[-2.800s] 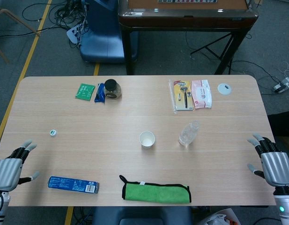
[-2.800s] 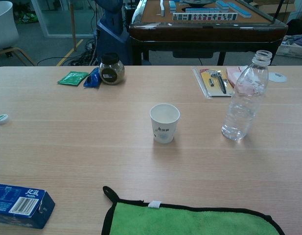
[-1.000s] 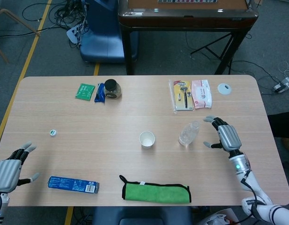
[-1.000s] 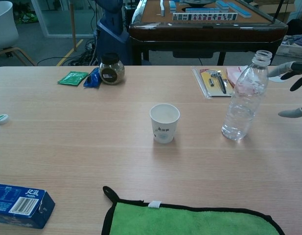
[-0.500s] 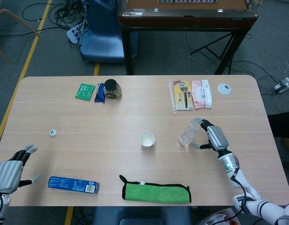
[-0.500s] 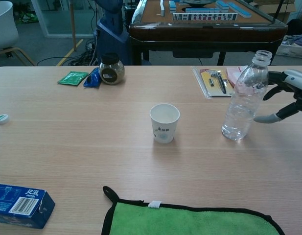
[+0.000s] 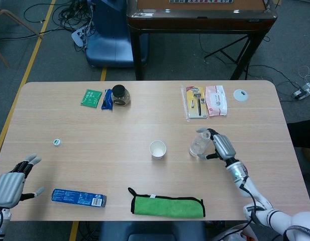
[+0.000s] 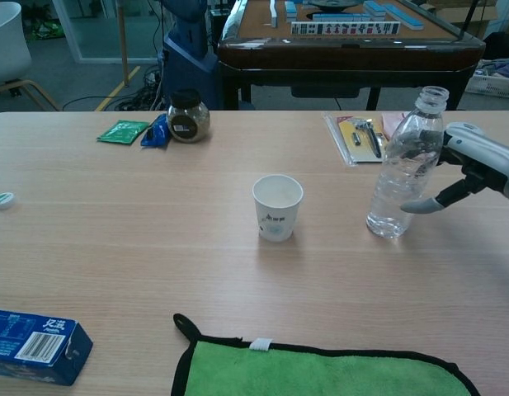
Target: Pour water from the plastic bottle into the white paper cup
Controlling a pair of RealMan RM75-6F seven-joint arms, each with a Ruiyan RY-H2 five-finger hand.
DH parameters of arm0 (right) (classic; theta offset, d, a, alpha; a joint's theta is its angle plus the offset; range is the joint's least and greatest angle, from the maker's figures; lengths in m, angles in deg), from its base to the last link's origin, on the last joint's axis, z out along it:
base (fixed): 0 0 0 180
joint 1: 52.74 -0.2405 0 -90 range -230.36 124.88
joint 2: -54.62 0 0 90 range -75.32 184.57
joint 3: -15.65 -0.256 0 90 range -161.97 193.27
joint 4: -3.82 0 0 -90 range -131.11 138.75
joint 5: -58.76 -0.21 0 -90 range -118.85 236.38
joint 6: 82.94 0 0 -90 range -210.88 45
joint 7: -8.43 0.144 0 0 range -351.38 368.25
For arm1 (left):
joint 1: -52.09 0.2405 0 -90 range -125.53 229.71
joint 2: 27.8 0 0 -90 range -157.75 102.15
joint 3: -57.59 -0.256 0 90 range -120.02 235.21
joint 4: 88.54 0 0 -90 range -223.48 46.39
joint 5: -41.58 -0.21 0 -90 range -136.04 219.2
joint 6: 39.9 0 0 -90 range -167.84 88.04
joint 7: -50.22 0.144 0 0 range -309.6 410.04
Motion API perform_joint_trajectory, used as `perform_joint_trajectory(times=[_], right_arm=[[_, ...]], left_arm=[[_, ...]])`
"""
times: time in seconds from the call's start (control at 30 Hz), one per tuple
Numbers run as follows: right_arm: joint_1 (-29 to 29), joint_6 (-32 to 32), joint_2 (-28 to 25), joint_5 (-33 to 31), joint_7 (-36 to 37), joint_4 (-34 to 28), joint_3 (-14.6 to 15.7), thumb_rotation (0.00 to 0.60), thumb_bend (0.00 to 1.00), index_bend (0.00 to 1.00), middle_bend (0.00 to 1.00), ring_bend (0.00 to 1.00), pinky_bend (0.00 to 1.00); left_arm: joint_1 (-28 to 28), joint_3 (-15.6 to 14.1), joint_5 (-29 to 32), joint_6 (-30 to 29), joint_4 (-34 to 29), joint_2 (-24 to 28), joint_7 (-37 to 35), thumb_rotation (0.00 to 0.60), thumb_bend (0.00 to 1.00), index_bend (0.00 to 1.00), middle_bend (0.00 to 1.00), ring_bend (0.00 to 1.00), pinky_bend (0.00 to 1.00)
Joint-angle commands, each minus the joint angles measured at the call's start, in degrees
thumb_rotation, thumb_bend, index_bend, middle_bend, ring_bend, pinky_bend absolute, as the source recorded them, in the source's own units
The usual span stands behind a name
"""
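Right of the table's middle, we saw the right hand [image 8: 477,165] at the plastic bottle [image 8: 405,165], its fingers apart and curved toward the bottle's far side, one fingertip touching the shoulder and the thumb reaching toward the lower body; we could not tell whether it had a full grip. We noted that the bottle stood uncapped, upright, with a little water in its base. To the bottle's left, apart from it, stood the white paper cup [image 8: 277,207], upright and open. Beyond the bottle we saw a packaged razor [image 7: 196,102] and a pink-and-white packet [image 7: 215,100] lying side by side, with a white round lid [image 7: 240,94] further right. Nearer us lay a green cloth [image 7: 167,205] with a black border. At the near left edge, the left hand [image 7: 9,185] rested open, fingers spread and holding nothing, beside a blue box [image 7: 78,197].
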Motion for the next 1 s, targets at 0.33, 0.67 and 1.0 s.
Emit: perform_joint_trajectory(times=[0.33, 0.67, 1.0], right_arm=[[-1.1, 0.5, 1.2, -0.5, 1.4, 0.8, 0.1, 0.600, 0.00, 0.26, 0.30, 0.17, 0.31], [-1.7, 2.3, 1.9, -1.4, 3.5, 1.3, 0.3, 0.600, 0.03, 0.32, 0.37, 0.25, 0.36], [-2.0, 2.2, 3.6, -2.2, 4.2, 3.5, -0.1, 0.600, 0.14, 0.41, 0.45, 0.34, 0.42]], left_arm=[[0.1, 0.0, 0.1, -0.1, -0.1, 0.1, -0.1, 0.600, 0.11, 0.21, 0.14, 0.23, 0.56], [0.2, 0.1, 0.1, -0.2, -0.2, 0.1, -0.2, 0.600, 0.11, 0.21, 0.14, 0.23, 0.56], [0.3, 0.2, 0.1, -0.4, -0.3, 0.3, -0.5, 0.600, 0.11, 0.21, 0.14, 0.23, 0.56]])
